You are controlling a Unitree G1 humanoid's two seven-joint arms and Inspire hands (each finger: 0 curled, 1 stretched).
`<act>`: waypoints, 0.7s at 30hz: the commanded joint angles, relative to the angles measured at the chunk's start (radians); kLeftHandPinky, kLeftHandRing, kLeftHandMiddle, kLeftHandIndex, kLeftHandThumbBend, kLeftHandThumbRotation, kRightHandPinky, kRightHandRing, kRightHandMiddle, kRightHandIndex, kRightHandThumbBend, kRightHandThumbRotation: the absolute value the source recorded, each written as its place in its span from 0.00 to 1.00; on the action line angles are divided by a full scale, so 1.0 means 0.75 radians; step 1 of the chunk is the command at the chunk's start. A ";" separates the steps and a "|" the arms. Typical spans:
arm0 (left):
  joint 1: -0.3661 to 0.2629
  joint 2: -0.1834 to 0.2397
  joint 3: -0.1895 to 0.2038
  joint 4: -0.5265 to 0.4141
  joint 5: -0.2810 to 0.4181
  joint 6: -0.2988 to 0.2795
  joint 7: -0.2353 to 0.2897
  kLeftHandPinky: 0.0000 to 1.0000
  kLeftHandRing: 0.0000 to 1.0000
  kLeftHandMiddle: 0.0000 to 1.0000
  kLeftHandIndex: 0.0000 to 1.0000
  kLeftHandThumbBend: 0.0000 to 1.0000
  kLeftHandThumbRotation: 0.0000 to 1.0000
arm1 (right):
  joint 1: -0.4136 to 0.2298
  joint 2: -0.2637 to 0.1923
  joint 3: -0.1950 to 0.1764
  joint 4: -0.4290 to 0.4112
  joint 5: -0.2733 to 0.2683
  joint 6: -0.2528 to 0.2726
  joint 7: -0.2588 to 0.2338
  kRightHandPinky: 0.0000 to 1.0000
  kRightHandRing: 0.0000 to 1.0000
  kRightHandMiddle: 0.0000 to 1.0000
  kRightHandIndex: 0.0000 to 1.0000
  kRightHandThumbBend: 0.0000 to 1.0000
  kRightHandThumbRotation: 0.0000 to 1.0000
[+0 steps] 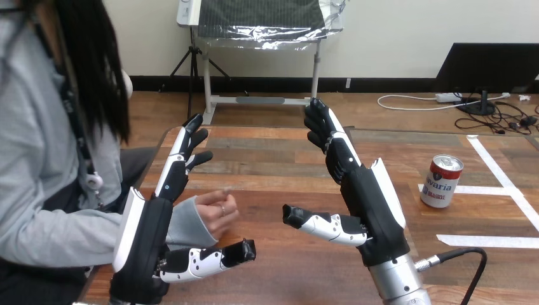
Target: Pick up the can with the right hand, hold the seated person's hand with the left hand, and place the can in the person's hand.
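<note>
At left, person's hand (216,213) loosely curled, just beside left hand (149,235), above its thumb; contact unclear. Left hand spread, grasping nothing. Centre: right hand (372,203) raised, fingers straight, empty. Far right, can (441,181) upright on table (279,159) beside tape (502,171), well apart from right hand.

Black, white back shells, black-and-white fingers (174,170) — left hand (143,238) and right hand (374,206) alike — silver right forearm (398,286).
</note>
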 commanded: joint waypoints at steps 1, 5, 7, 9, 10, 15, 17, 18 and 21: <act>-0.037 -0.013 0.032 -0.043 0.003 -0.011 0.017 0.84 0.94 0.98 0.97 1.00 0.61 | -0.057 -0.004 -0.031 -0.012 -0.002 -0.027 -0.011 0.95 0.96 0.97 0.99 1.00 0.52; -0.039 -0.015 0.035 -0.042 0.005 -0.012 0.016 0.84 0.93 0.98 0.97 1.00 0.62 | -0.059 -0.003 -0.031 -0.011 0.006 -0.028 -0.006 0.95 0.96 0.97 0.99 1.00 0.52; -0.040 -0.015 0.036 -0.040 0.002 -0.012 0.013 0.85 0.93 0.98 0.97 1.00 0.62 | -0.058 -0.003 -0.030 -0.013 0.009 -0.026 -0.004 0.95 0.96 0.97 0.99 1.00 0.51; -0.041 -0.016 0.035 -0.039 -0.003 -0.013 0.010 0.85 0.93 0.98 0.97 1.00 0.62 | -0.058 -0.003 -0.031 -0.013 0.007 -0.026 -0.005 0.94 0.96 0.97 0.99 1.00 0.51; -0.041 -0.016 0.035 -0.038 -0.005 -0.014 0.008 0.85 0.93 0.98 0.97 1.00 0.62 | -0.059 -0.003 -0.031 -0.013 0.005 -0.026 -0.007 0.94 0.96 0.97 0.99 1.00 0.51; -0.044 -0.020 0.039 -0.035 -0.003 -0.018 0.008 0.85 0.94 0.98 0.97 1.00 0.61 | -0.058 -0.004 -0.032 -0.015 0.001 -0.023 -0.009 0.94 0.96 0.97 0.99 1.00 0.51; -0.046 -0.020 0.042 -0.031 0.001 -0.021 0.011 0.84 0.93 0.98 0.97 1.00 0.61 | -0.057 -0.004 -0.032 -0.017 -0.001 -0.020 -0.010 0.94 0.95 0.97 0.99 1.00 0.52; -0.044 -0.021 0.048 -0.037 0.014 -0.016 0.016 0.84 0.93 0.98 0.97 1.00 0.61 | -0.056 -0.004 -0.032 -0.019 -0.001 -0.019 -0.011 0.94 0.95 0.97 0.99 1.00 0.52; -0.042 -0.022 0.054 -0.042 0.027 -0.011 0.020 0.85 0.93 0.98 0.97 1.00 0.62 | -0.056 -0.004 -0.033 -0.020 -0.002 -0.019 -0.011 0.94 0.95 0.97 0.99 1.00 0.52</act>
